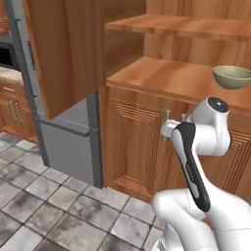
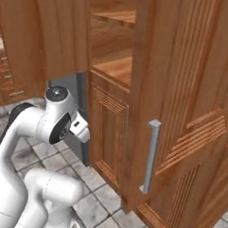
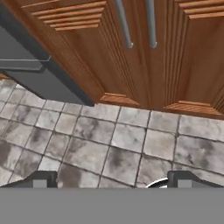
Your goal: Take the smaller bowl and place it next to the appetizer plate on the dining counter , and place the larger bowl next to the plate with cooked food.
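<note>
My claw [image 3: 112,179]: jaws spread wide, holding nothing, the two dark fingertips [image 3: 41,178] standing far apart at the bottom of the hand view, aimed down at the grey tiled floor [image 3: 118,140].

Ahead of the claw: two lower cabinet doors [image 3: 144,52] in panelled wood, closed, with a pair of slim metal handles [image 3: 124,24] side by side where the doors meet.

Beside the doors: a grey appliance front [image 1: 68,142], touching the cabinet's left side.

My arm [image 1: 196,162]: folded in front of the lower doors.

The larger bowl [image 1: 232,76]: olive-tan, upright on the wooden cabinet shelf [image 1: 166,73] above the doors, close to the shelf's front edge, toward its right end.

Upper cabinet door [image 2: 183,91]: swung open, long metal handle [image 2: 151,155] on its edge.
</note>
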